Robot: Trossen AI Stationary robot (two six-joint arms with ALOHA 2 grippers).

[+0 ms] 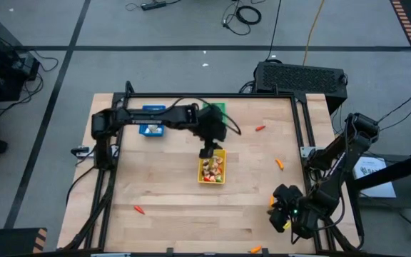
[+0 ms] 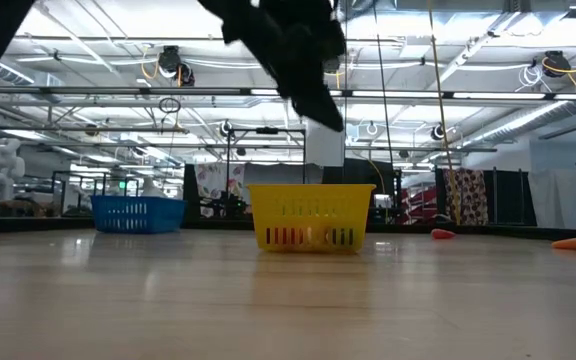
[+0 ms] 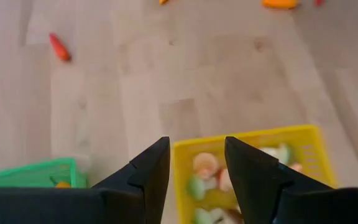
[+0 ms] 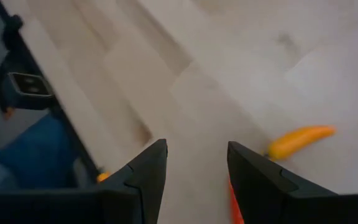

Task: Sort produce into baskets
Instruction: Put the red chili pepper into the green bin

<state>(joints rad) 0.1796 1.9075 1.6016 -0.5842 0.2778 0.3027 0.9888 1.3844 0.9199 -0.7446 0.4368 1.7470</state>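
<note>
I have the left end effector (image 1: 207,152) hanging over the far rim of the yellow basket (image 1: 222,177), which sits near the middle of the tabletop (image 1: 163,193). Its fingers (image 3: 149,171) stand apart with nothing between them, which I read as a piece just let go, since the basket below already holds white bulbs and greenish bits. The green basket (image 1: 216,108) lies toward the far edge, partly hidden under the arm, and the blue basket (image 1: 150,128) sits left of it, also near the far edge.

The right end effector (image 1: 285,207) waits low at the near right corner, fingers (image 4: 148,171) apart and empty, just beside a yellow pepper-like piece (image 4: 298,140).

Loose pieces remain: a red pepper-like one (image 1: 140,210) near the near left corner, another (image 1: 260,128) toward the far right, an orange carrot piece by the right edge. So sorting looks unfinished.
</note>
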